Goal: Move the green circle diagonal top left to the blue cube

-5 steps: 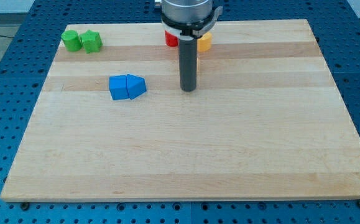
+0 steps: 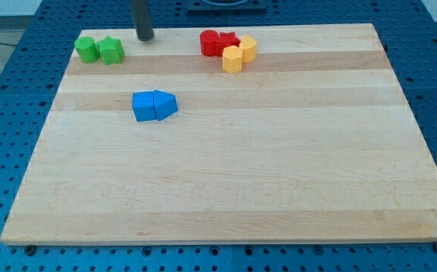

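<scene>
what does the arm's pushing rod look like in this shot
Only the lower part of the rod shows: a straight, dark grey cylinder, plain and smooth, with no markings or cables visible. It ends in my tip, a blunt round end. The upper arm is cut off by the view's top edge.

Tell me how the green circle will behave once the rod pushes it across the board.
The green circle looks low and squat, so it will probably slide rather than tip. Its rounded side may let it slip off my tip if pushed off-centre. It sits against the other green block, which lies between it and my tip, so a push from that side would likely move both.
</scene>
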Controlling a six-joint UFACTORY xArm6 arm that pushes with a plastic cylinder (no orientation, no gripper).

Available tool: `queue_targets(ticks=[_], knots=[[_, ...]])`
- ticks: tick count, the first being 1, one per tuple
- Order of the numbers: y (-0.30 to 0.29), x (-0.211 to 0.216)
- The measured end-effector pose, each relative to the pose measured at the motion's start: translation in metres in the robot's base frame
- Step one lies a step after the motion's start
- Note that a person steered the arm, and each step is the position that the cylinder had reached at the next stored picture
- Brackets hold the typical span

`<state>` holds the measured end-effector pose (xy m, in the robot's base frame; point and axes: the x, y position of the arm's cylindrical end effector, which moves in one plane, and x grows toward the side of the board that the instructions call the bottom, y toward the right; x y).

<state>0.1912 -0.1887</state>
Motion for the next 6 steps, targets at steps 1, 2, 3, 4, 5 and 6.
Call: queue_targets(ticks=[1, 2, 3, 4, 5, 6], knots=[[-0.083, 0.026], [-0.083, 0.077], [-0.059, 0.094], [-0.115, 0.105], [-0.110, 0.133], [-0.026, 0.174]])
